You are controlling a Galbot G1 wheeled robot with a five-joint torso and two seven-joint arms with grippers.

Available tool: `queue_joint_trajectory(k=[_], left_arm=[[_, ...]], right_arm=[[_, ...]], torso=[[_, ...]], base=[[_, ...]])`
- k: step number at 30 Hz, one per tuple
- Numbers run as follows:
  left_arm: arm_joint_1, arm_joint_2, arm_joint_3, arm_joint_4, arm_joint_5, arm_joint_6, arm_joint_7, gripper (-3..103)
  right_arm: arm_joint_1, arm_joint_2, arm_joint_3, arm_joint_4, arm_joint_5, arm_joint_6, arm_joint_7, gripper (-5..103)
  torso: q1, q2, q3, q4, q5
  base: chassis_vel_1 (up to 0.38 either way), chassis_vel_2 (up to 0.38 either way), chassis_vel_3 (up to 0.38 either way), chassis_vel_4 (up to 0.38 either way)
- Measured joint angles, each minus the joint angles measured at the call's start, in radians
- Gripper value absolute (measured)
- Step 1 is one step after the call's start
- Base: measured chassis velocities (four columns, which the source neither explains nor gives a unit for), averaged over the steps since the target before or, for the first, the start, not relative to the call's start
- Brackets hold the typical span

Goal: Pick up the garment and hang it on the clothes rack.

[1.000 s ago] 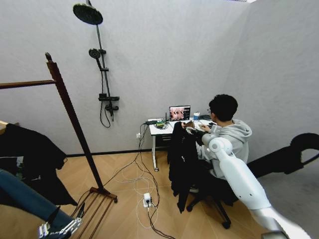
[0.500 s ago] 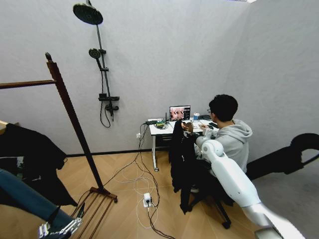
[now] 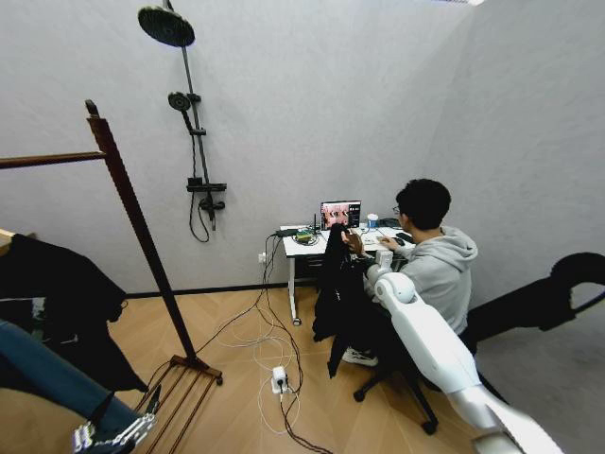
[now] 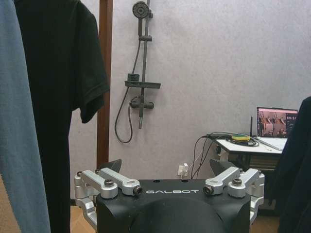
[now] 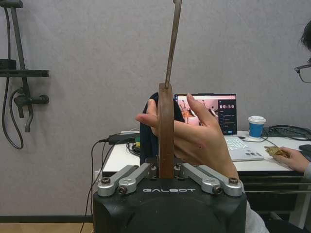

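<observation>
Gripping the wooden hanger (image 5: 166, 131) between closed fingers, right gripper (image 5: 165, 171) takes the garment (image 3: 338, 298) from a person's hand (image 5: 192, 138) for carrying to the clothes rack (image 3: 132, 213); left gripper (image 4: 170, 182) idles low, spread wide, empty.

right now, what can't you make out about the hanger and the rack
- Right wrist view: above the right hand, the hanger hook runs off the top edge; the person's hand and the hanger hide most of the garment.
- Head view: the clothes rack rail is cut off by the left edge.
</observation>
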Motion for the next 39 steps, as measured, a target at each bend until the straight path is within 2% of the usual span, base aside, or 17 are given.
queue_joint_trajectory(k=[2, 11, 19, 20, 22, 24, 25, 26, 27, 28, 29, 30, 31, 32, 34, 39], left_arm=[[0.000, 0.000, 0.000, 0.000, 0.000, 0.000, 0.000, 100], [0.000, 0.000, 0.000, 0.000, 0.000, 0.000, 0.000, 100], [0.000, 0.000, 0.000, 0.000, 0.000, 0.000, 0.000, 100], [0.000, 0.000, 0.000, 0.000, 0.000, 0.000, 0.000, 100], [0.000, 0.000, 0.000, 0.000, 0.000, 0.000, 0.000, 100], [0.000, 0.000, 0.000, 0.000, 0.000, 0.000, 0.000, 100], [0.000, 0.000, 0.000, 0.000, 0.000, 0.000, 0.000, 100], [0.000, 0.000, 0.000, 0.000, 0.000, 0.000, 0.000, 100], [0.000, 0.000, 0.000, 0.000, 0.000, 0.000, 0.000, 100], [0.000, 0.000, 0.000, 0.000, 0.000, 0.000, 0.000, 100], [0.000, 0.000, 0.000, 0.000, 0.000, 0.000, 0.000, 100], [0.000, 0.000, 0.000, 0.000, 0.000, 0.000, 0.000, 100], [0.000, 0.000, 0.000, 0.000, 0.000, 0.000, 0.000, 100], [0.000, 0.000, 0.000, 0.000, 0.000, 0.000, 0.000, 100], [0.000, 0.000, 0.000, 0.000, 0.000, 0.000, 0.000, 100], [0.000, 0.000, 0.000, 0.000, 0.000, 0.000, 0.000, 100]], right_arm=[[-0.027, -0.004, 0.006, 0.047, -0.005, -0.009, 0.026, 9], [-0.081, -0.045, 0.020, 0.175, -0.068, 0.032, 0.018, 9], [-0.135, -0.086, 0.011, 0.384, 0.002, 0.043, -0.008, 9], [-0.156, -0.100, 0.009, 0.458, 0.052, 0.043, -0.016, 9], [-0.166, -0.107, 0.009, 0.490, 0.077, 0.041, -0.018, 9], [-0.213, -0.135, 0.013, 0.624, 0.179, 0.019, -0.013, 9], [-0.213, -0.135, 0.013, 0.624, 0.179, 0.019, -0.013, 9], [-0.250, -0.153, 0.028, 0.703, 0.250, -0.009, 0.009, 9], [-0.250, -0.153, 0.028, 0.703, 0.250, -0.009, 0.009, 9], [-0.279, -0.163, 0.044, 0.752, 0.313, -0.037, 0.025, 9], [-0.327, -0.180, 0.072, 0.813, 0.440, -0.086, 0.061, 9], [-0.327, -0.180, 0.072, 0.813, 0.440, -0.086, 0.061, 9], [-0.383, -0.197, 0.100, 0.861, 0.571, -0.135, 0.112, 9], [-0.383, -0.197, 0.100, 0.861, 0.571, -0.135, 0.112, 9], [-0.488, -0.226, 0.148, 0.896, 0.681, -0.212, 0.170, 9], [-0.547, -0.235, 0.161, 0.883, 0.605, -0.246, 0.184, 9]], torso=[[0.000, 0.000, 0.000, 0.0001, 0.0001], [0.000, 0.000, 0.000, -0.0003, 0.0000], [0.000, 0.000, 0.000, -0.0001, -0.0001], [0.000, 0.000, 0.000, 0.0000, -0.0002], [0.000, 0.000, 0.000, 0.0000, -0.0001], [0.000, 0.000, 0.000, 0.0000, -0.0002], [0.000, 0.000, 0.000, 0.0000, -0.0002], [0.000, 0.000, 0.000, 0.0001, -0.0004], [0.000, 0.000, 0.000, 0.0001, -0.0004], [0.000, 0.000, 0.000, 0.0001, -0.0003], [0.000, 0.000, 0.000, 0.0000, -0.0003], [0.000, 0.000, 0.000, 0.0000, -0.0003], [0.000, 0.000, 0.000, -0.0002, -0.0001], [0.000, 0.000, 0.000, -0.0002, -0.0001], [0.000, 0.000, 0.000, -0.0005, 0.0001], [0.000, 0.000, 0.000, -0.0002, 0.0001]], base=[[0.000, 0.000, 0.000, 0.000], [0.000, 0.000, 0.000, 0.000], [0.000, 0.000, 0.000, 0.000], [0.000, 0.000, 0.000, 0.000], [0.000, 0.000, 0.000, 0.000], [0.000, 0.000, 0.000, 0.000], [0.000, 0.000, 0.000, 0.000], [0.000, 0.000, 0.000, 0.000], [0.000, 0.000, 0.000, 0.000], [0.000, 0.000, 0.000, 0.000], [0.000, 0.000, 0.000, 0.000], [0.000, 0.000, 0.000, 0.000], [0.000, 0.000, 0.000, 0.000], [0.000, 0.000, 0.000, 0.000], [0.000, 0.000, 0.000, 0.000], [0.000, 0.000, 0.000, 0.000]])
